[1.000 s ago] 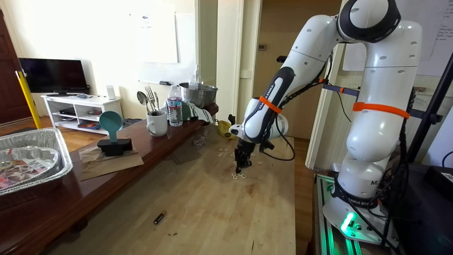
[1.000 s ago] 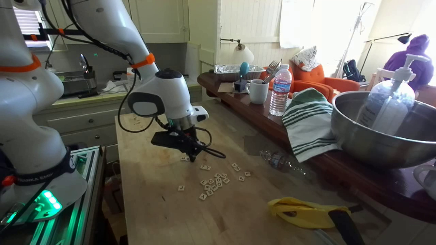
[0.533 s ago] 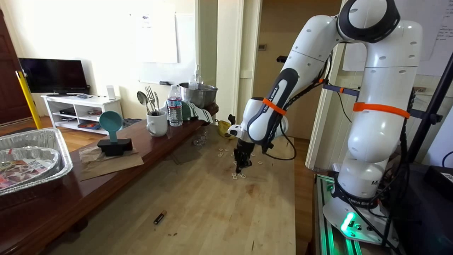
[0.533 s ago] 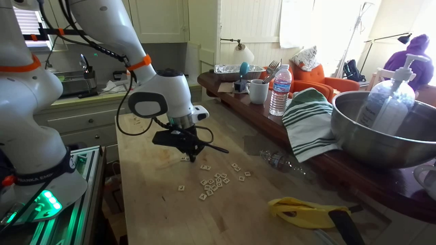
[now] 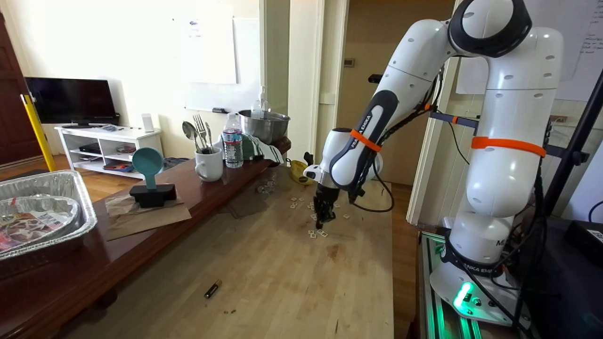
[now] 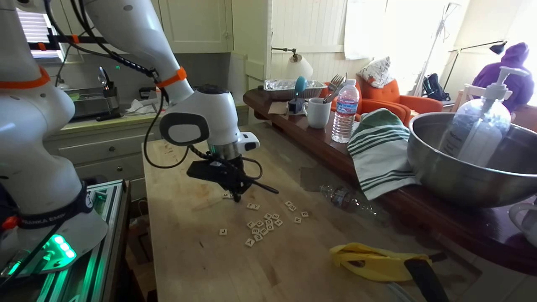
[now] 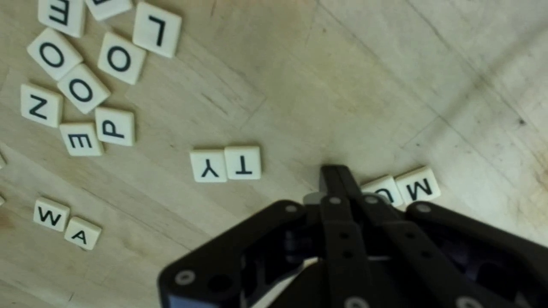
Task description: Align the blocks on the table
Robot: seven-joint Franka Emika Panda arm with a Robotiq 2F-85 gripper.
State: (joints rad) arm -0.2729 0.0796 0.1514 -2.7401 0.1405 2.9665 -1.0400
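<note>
The letter blocks lie scattered on the pale wooden tabletop, whose long edge runs straight on the robot's side; a dark brown counter flanks the opposite side. The J block sits nearest the robot's edge, with a margin of wood between. In an exterior view a wide stretch of tabletop reaches from the blocks toward the camera, a battery lying on it. In the wrist view the jaws are clenched, tip against tip, just beside the U block and partly hiding it; whether they touch it cannot be told. A strip of wood parts them from the T block.

Compared with half a second ago, the arm and the jaws have hardly moved; the blocks appear unmoved.

The T block and Y block touch, their shared long axis nearly level across the wrist view, letters upside down. The U block and M block form a pair slanting up to the right.
</note>
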